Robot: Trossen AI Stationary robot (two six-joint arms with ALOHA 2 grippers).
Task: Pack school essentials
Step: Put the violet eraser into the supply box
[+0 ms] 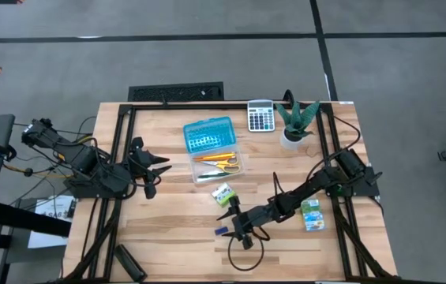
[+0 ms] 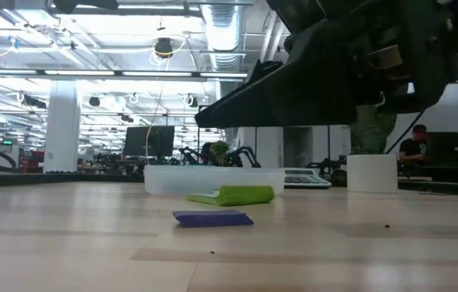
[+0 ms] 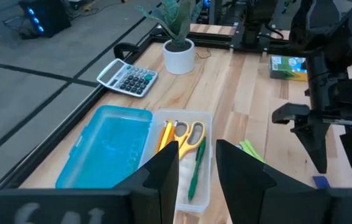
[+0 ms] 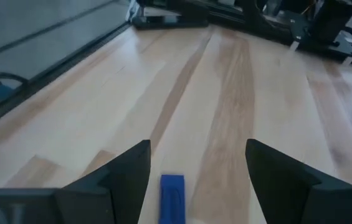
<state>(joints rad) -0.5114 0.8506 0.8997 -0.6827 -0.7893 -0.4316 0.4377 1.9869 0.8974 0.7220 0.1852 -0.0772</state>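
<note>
The right gripper (image 1: pixel 238 229) hovers low over the small blue piece (image 4: pixel 172 197) on the table (image 1: pixel 167 229), fingers spread either side and not touching it. The left gripper (image 1: pixel 155 166), fingers slightly apart, waits beside the clear case (image 3: pixel 199 186) holding scissors (image 3: pixel 190 135), pencils (image 3: pixel 165 133) and pen (image 3: pixel 195 168). The green-white block (image 1: pixel 223 193) lies nearby; the green-blue packet (image 1: pixel 311 214) bears print too small to read.

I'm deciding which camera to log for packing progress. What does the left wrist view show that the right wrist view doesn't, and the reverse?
Only the left wrist view shows the open box holding scissors, pencils and a green pen, plus the calculator, plant, green-blue packet and left pincer. Only the right wrist view shows the open right pincer framing the piece close up. Both show the blue piece on the table.
</note>
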